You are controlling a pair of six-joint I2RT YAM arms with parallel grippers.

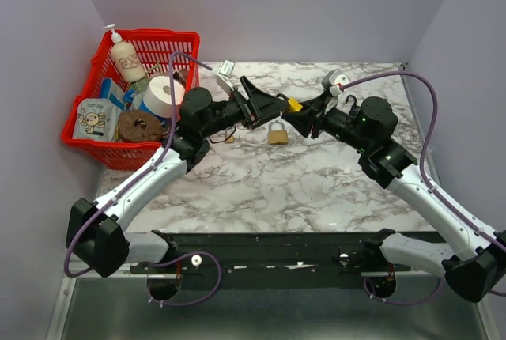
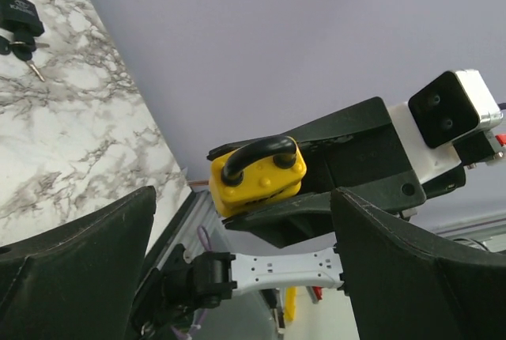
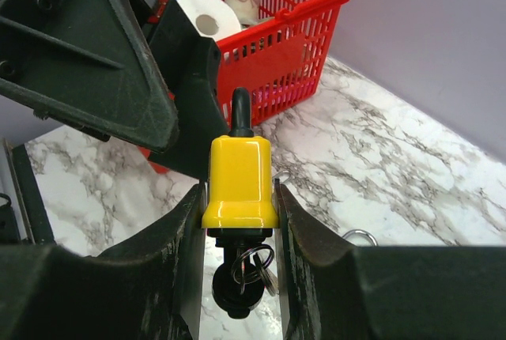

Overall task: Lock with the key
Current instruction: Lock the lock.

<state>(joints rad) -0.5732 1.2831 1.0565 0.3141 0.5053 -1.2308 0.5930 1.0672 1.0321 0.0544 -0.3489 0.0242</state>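
Note:
A yellow padlock [image 1: 294, 105] with a black shackle is held in the air over the middle of the table by my right gripper [image 1: 299, 112], which is shut on its body. In the right wrist view the padlock [image 3: 239, 182] sits between my fingers [image 3: 166, 269], with a black-headed key [image 3: 239, 289] and its key ring in the keyhole at the bottom. My left gripper [image 1: 271, 111] is open and empty, its jaws wide apart, facing the padlock's shackle end [image 2: 257, 175] from close by without touching it.
A brass padlock [image 1: 277, 133] lies on the marble table below the grippers. A black padlock with keys [image 2: 17, 24] lies on the table near the right arm. A red basket [image 1: 95, 144] with a bottle, a roll and packets stands at the far left.

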